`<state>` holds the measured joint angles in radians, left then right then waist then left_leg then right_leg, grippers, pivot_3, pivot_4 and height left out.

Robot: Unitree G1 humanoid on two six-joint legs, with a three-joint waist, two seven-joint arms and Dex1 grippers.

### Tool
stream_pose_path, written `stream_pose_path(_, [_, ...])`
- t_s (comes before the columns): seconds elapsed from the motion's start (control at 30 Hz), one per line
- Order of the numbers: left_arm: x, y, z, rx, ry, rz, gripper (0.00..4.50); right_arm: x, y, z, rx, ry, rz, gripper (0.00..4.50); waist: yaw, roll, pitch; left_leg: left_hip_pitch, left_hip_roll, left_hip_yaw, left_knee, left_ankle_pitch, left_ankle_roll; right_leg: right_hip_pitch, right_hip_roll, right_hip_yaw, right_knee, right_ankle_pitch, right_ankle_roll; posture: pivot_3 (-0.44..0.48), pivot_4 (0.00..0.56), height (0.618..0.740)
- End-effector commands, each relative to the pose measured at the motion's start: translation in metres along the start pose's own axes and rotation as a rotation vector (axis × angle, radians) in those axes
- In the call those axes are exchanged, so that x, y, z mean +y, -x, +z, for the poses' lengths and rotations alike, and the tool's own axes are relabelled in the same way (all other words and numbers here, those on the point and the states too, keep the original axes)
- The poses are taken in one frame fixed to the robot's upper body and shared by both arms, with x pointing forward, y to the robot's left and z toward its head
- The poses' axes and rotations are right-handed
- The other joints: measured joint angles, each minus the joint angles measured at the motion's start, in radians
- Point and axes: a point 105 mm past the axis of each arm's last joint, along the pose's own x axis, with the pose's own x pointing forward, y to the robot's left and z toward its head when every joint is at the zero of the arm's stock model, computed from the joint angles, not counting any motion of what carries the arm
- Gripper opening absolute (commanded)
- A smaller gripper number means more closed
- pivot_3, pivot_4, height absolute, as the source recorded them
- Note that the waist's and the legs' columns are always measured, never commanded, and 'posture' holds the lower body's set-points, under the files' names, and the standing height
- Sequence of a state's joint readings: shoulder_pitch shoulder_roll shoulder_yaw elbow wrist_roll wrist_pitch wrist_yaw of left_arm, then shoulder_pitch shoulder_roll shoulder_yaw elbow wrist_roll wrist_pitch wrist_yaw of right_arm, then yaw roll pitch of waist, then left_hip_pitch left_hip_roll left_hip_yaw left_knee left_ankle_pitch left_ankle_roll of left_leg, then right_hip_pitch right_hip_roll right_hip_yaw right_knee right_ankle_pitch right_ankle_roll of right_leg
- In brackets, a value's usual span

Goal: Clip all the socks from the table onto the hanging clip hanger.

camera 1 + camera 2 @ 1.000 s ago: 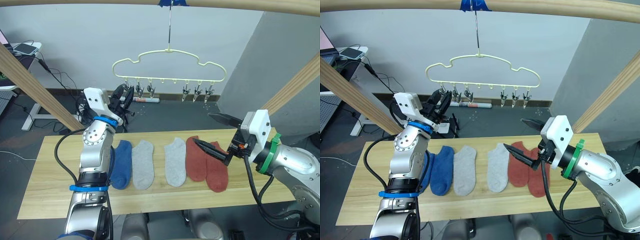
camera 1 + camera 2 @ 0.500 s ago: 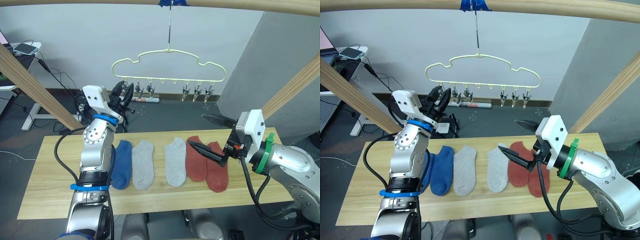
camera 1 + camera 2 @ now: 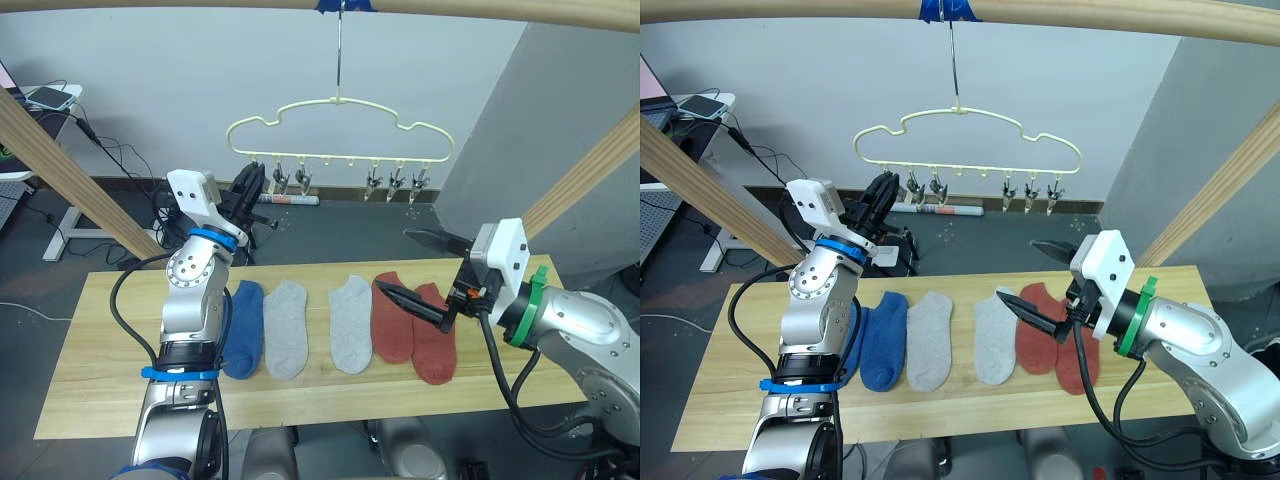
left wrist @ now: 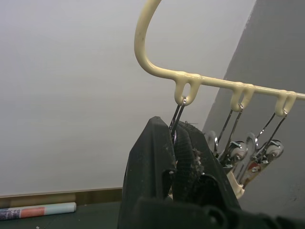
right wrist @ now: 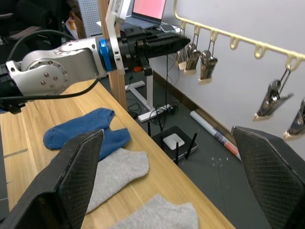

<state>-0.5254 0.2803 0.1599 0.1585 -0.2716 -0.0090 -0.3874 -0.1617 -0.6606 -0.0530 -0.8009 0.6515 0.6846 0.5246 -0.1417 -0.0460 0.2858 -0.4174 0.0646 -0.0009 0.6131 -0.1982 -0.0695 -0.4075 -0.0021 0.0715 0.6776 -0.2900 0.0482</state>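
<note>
Surface (image 3: 90,380): light wooden planks, grey walls, dark floor. Socks in a row: two blue (image 3: 243,327), two grey (image 3: 286,327), two red (image 3: 392,318). Clip hanger (image 3: 339,130) hangs above. Left hand (image 3: 883,189) pinched on end clip (image 4: 177,125); right hand (image 3: 1037,285) spread wide over red socks.

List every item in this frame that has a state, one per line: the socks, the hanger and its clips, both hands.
Six knit ankle socks: all flat on the light wooden plank table, none clipped.
Pale yellow wire clip hanger: hanging from its hook, no sock on it.
Left hand: shut on the hanger's end metal clip.
Right hand: open, empty, above the brick red socks.
</note>
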Motion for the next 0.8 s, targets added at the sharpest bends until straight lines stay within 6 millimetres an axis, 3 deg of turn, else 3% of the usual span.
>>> stream_pose_path(0.03, [-0.006, -0.001, 0.021, -0.056, -0.04, -0.045, 0.0, -0.02, 0.01, -0.043, 0.124, -0.056, -0.215, 4.5, 0.002, -0.001, 0.0, 0.0, 0.0, 0.0, 0.0, 0.0, 0.0, 0.0, 0.0, 0.0, 0.0, 0.0, 0.0, -0.279, 0.319, 0.732])
stream_pose_path(0.2, [-0.011, 0.003, 0.024, -0.042, -0.069, -0.083, 0.0, -0.042, 0.029, -0.111, 0.291, -0.072, -0.482, 4.5, 0.003, 0.0, 0.014, 0.0, -0.001, 0.001, -0.001, 0.0, 0.0, -0.001, -0.001, 0.001, -0.001, 0.0, 0.0, -0.257, 0.341, 0.732])
stream_pose_path(0.37, [-0.011, 0.007, 0.025, -0.023, -0.077, -0.094, 0.0, -0.046, 0.026, -0.154, 0.362, -0.088, -0.544, 4.5, 0.001, 0.003, 0.027, 0.0, 0.001, 0.001, -0.001, 0.0, 0.0, -0.002, 0.0, 0.001, 0.001, 0.0, 0.001, -0.241, 0.359, 0.732])
stream_pose_path(0.6, [-0.009, 0.01, 0.027, -0.006, -0.084, -0.096, 0.0, -0.063, 0.021, -0.184, 0.393, -0.116, -0.606, 4.5, 0.004, 0.005, 0.043, -0.001, -0.001, 0.002, -0.001, 0.0, 0.0, -0.003, -0.001, 0.002, 0.001, 0.0, 0.001, -0.224, 0.369, 0.732])
stream_pose_path(0.8, [-0.008, 0.012, 0.027, 0.005, -0.086, -0.105, 0.0, -0.07, 0.023, -0.211, 0.442, -0.279, -0.676, 4.5, 0.006, 0.007, 0.044, -0.001, 0.0, 0.002, -0.002, 0.0, 0.0, -0.003, -0.001, 0.001, 0.001, 0.0, 0.001, -0.209, 0.371, 0.732])
